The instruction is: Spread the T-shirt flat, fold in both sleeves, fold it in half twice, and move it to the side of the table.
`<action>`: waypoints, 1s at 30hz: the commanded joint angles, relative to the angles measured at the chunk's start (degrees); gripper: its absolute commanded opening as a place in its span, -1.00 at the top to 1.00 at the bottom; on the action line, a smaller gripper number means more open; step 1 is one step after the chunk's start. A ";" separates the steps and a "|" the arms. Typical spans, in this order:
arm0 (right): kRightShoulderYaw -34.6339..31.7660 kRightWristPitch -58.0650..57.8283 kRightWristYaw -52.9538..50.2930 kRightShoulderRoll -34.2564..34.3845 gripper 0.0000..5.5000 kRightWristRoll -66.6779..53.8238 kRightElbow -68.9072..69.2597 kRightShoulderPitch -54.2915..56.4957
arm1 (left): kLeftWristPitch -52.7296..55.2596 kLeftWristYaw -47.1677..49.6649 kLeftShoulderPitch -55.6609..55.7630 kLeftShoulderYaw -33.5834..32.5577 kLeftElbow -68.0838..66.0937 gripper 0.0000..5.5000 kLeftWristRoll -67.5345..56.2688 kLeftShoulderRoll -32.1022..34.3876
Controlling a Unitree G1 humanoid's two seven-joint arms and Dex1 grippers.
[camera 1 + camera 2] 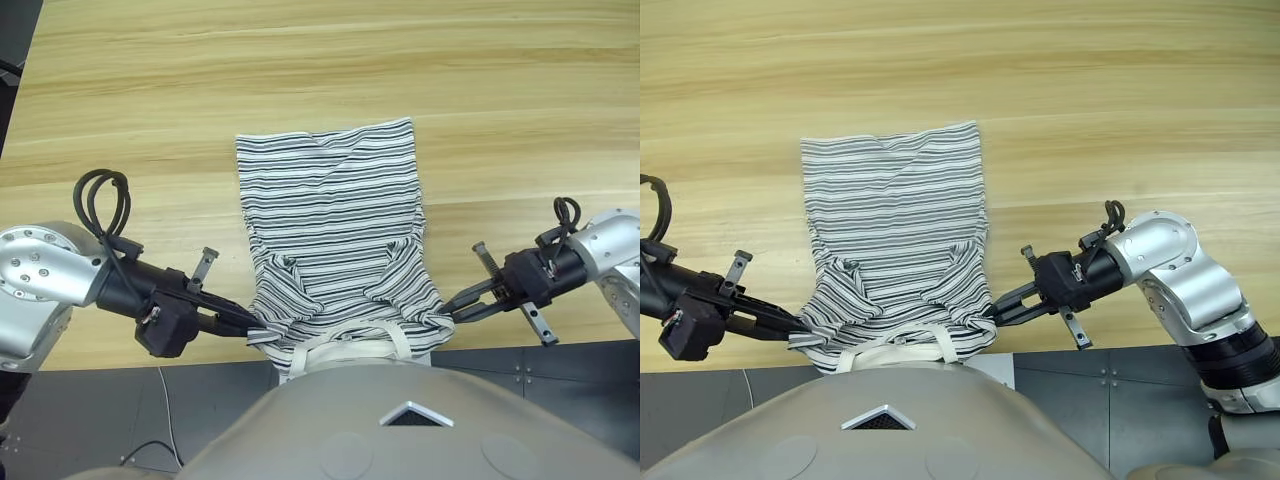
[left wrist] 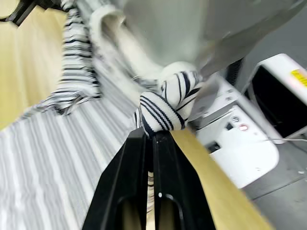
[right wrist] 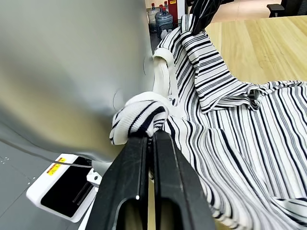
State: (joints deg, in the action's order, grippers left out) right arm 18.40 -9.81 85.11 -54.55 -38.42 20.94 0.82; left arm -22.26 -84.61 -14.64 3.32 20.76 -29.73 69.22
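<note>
A black-and-white striped T-shirt (image 1: 335,225) lies lengthwise on the wooden table (image 1: 300,70), its sleeves folded in and its white collar (image 1: 350,340) hanging at the near edge. My left gripper (image 1: 255,330) is shut on the shirt's near left corner (image 2: 160,108). My right gripper (image 1: 447,313) is shut on the near right corner (image 3: 139,117). Both pinched corners are bunched and lifted slightly at the table's front edge.
Bare wood stretches to both sides of the shirt and beyond its far hem. A white device (image 2: 240,139) sits on the floor below the table's near edge. Water bottles (image 3: 163,17) stand in the room behind.
</note>
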 commanded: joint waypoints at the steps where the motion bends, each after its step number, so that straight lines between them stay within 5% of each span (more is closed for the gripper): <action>1: -1.13 -1.37 -5.76 5.32 0.96 4.58 -2.96 6.01 | 3.69 3.05 6.80 0.72 -4.30 0.96 3.68 -3.86; 15: -2.69 11.87 -15.92 21.24 0.96 20.85 -25.51 22.04 | 6.90 9.65 24.93 2.65 -24.18 0.96 15.54 -16.02; 30: -2.88 26.62 -28.65 33.04 0.96 35.75 -61.83 36.49 | -1.18 18.95 45.79 7.68 -57.42 0.96 29.93 -30.55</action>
State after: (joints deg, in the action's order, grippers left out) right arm 16.07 14.92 58.09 -22.32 -4.49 -37.31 34.96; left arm -22.32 -67.24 27.88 10.78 -32.81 -1.30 39.65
